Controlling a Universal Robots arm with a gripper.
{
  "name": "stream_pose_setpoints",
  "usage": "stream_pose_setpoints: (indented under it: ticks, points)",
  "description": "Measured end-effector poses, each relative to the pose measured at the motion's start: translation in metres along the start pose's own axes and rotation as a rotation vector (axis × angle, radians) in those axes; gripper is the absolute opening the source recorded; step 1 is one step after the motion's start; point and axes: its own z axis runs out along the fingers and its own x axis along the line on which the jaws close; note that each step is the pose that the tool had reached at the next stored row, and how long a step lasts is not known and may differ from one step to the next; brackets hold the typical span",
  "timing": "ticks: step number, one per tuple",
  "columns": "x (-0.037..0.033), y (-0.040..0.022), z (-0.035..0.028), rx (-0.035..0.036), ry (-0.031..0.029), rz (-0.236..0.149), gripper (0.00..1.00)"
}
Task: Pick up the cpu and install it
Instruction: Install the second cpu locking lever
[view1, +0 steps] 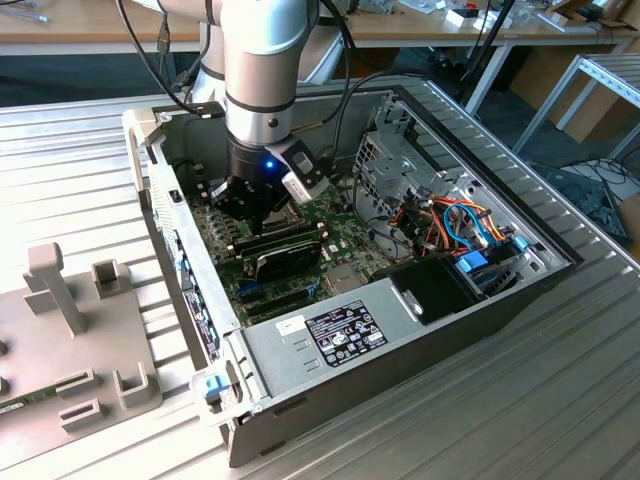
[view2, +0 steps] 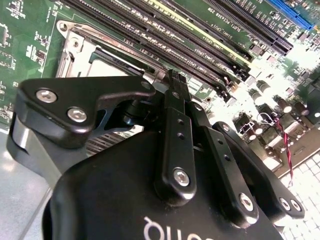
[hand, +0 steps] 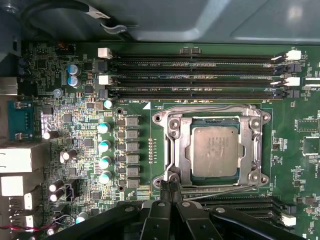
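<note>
Hovering gripper (hand: 171, 186) at the socket frame (hand: 172, 131) edge, fingers (hand: 175, 192) clenched on nothing; cpu (hand: 215, 151) sits seated in socket; best kept level, unpressed.

Open room lies above the dull silver-grey square cpu (hand: 215, 151); long black memory slots (hand: 195, 77) flank one side, the black gripper (hand: 172, 187) the other.

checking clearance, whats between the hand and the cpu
In the first wrist view, the silver socket frame rim lies between the hand and the cpu.
</note>
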Motion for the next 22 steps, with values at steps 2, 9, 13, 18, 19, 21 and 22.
stream_pose_setpoints:
  ticks: [2,9,13,18,19,21,22]
  points:
    - [0.0003,0.0003,0.001,0.0,0.0001,0.0,0.11]
    - [0.0008,0.0009,0.0033,0.0001,0.0002,0.0,0.11]
    - [0.0008,0.0013,0.0035,-0.0001,0.0,0.0,0.11]
    - [0.0008,0.0021,0.0034,-0.0001,0.0,0.0,0.11]
    - [0.0008,0.0022,0.0034,-0.0001,0.0001,0.0,0.11]
    - [0.0008,0.0023,0.0036,-0.0013,0.0001,0.0,0.11]
    - [0.0009,0.0024,0.0037,-0.0023,0.0001,0.0,0.11]
